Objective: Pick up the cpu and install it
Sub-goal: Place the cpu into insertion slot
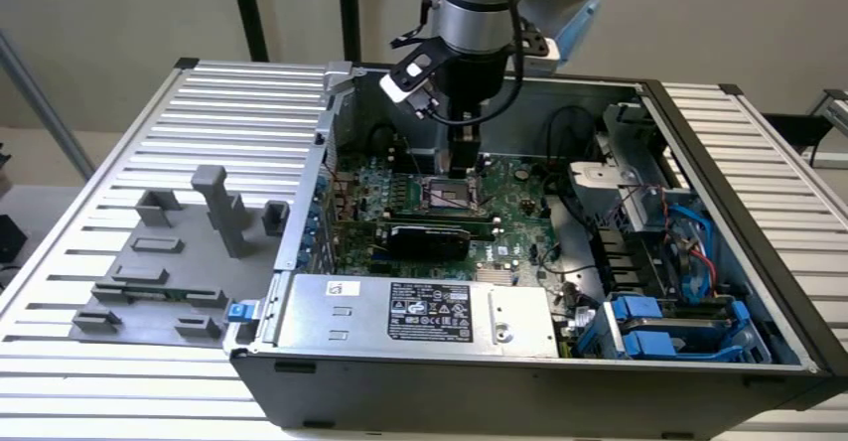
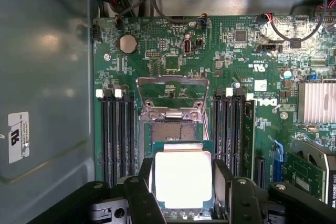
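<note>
Pale silver cpu (image 2: pixel 183 178) | flat square, green rim | gripped by tool (image 2: pixel 184 190)

The thin square cpu (image 2: pixel 182 178) has a pale silver metal top, smooth with a satin sheen, edged in green board. The black jaws look like matt plastic. The green motherboard (image 2: pixel 173 61) is lightly glossy, and its square socket frame (image 2: pixel 170 85) is bright bare metal. The ribbed surface (image 1: pixel 79 252) is silvery metal, the grey fixture blocks (image 1: pixel 218 208) dull plastic. A white paper label (image 2: pixel 18 136) sits on the smooth grey case wall (image 2: pixel 47 51).
</note>
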Robot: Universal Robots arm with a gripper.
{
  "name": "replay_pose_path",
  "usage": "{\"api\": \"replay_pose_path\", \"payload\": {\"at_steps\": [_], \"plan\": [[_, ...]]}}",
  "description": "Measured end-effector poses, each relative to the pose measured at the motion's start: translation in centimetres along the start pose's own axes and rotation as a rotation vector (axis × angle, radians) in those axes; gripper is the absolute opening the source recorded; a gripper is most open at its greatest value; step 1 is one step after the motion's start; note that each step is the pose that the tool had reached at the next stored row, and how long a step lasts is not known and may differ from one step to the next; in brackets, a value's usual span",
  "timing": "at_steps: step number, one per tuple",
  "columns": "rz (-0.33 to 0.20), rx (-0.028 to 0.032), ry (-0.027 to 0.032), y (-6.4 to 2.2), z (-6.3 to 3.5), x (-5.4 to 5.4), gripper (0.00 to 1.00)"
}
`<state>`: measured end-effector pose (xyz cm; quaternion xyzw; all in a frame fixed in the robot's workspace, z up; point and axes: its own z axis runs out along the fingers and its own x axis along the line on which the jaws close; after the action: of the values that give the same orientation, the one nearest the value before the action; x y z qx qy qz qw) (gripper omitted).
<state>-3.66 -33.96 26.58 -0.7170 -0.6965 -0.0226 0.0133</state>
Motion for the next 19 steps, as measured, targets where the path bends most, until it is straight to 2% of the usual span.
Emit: {"api": "replay_pose_path", "payload": {"at_steps": [3, 7, 12, 19], "plan": [[0.0, 0.0003, 0.008, 0.01, 0.31, 0.0, 0.55], [0.0, 0.0009, 0.0133, 0.02, 0.77, 0.0, 0.55], [0.0, 0.001, 0.0148, 0.01, 1.64, 0.1, 0.55], [0.001, 0.0009, 0.0148, -0.04, 2.96, 1.0, 0.55]]}}
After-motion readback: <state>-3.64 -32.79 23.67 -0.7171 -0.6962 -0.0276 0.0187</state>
